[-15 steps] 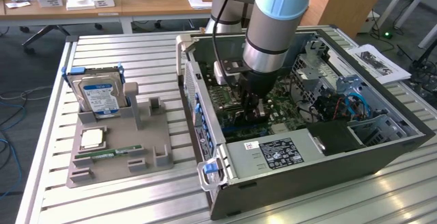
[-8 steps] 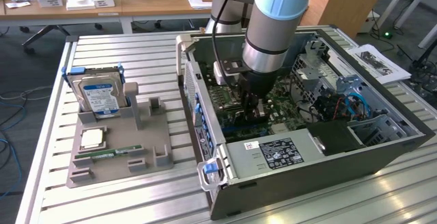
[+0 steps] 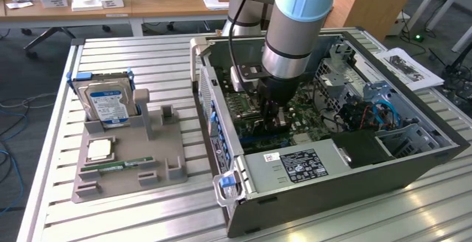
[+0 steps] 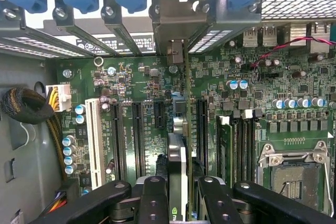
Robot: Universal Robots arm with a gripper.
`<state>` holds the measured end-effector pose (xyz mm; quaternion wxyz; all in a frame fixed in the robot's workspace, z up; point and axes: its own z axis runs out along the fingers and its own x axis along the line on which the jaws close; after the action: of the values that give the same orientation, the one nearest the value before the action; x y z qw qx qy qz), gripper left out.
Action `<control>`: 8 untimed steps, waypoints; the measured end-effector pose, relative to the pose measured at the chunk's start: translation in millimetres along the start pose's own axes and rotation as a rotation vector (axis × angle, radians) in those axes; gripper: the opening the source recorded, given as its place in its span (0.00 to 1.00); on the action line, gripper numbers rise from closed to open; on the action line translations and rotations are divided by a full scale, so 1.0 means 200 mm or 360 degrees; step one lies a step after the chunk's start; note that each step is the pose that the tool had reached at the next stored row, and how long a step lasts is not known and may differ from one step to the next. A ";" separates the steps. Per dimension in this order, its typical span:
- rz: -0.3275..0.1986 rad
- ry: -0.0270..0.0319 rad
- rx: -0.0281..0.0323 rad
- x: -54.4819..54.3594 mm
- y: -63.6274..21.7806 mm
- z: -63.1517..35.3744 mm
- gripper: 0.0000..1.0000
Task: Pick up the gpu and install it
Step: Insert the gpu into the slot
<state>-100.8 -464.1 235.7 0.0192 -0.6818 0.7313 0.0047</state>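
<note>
One gripper (image 4: pixel 178 192) clamping one gpu (image 4: pixel 177 150) (edge-on), one motherboard (image 4: pixel 252 103) below

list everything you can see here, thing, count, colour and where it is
computer case: one, dark grey, open, on the slatted table at the exterior view's right
motherboard: one, green, inside the case
gpu: one, dark with pale metal edge, upright between the fingers, over the slots
empty cpu socket: one, silver, on the motherboard
parts holder: one, grey, on the table at the exterior view's left
hard drive: one, silver with blue label, standing in the holder
cpu chip: one, pale, on the holder
memory stick: one, green, lying on the holder
gripper: one, black, closed on the gpu
</note>
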 end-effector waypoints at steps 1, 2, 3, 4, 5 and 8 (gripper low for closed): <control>0.0000 0.00001 0.00000 0.00 0.000 0.000 0.27; 0.0001 0.00001 0.00000 0.00 0.000 0.000 0.27; 0.0003 0.00002 0.00001 0.00 0.000 0.000 0.27; 0.0007 0.00003 0.00002 0.00 0.000 0.000 0.27; 0.0011 0.00003 0.00003 0.00 0.000 0.000 0.27; 0.0015 0.00004 0.00005 0.00 0.000 0.000 0.27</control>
<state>-100.8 -464.1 235.7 0.0192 -0.6784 0.7345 0.0046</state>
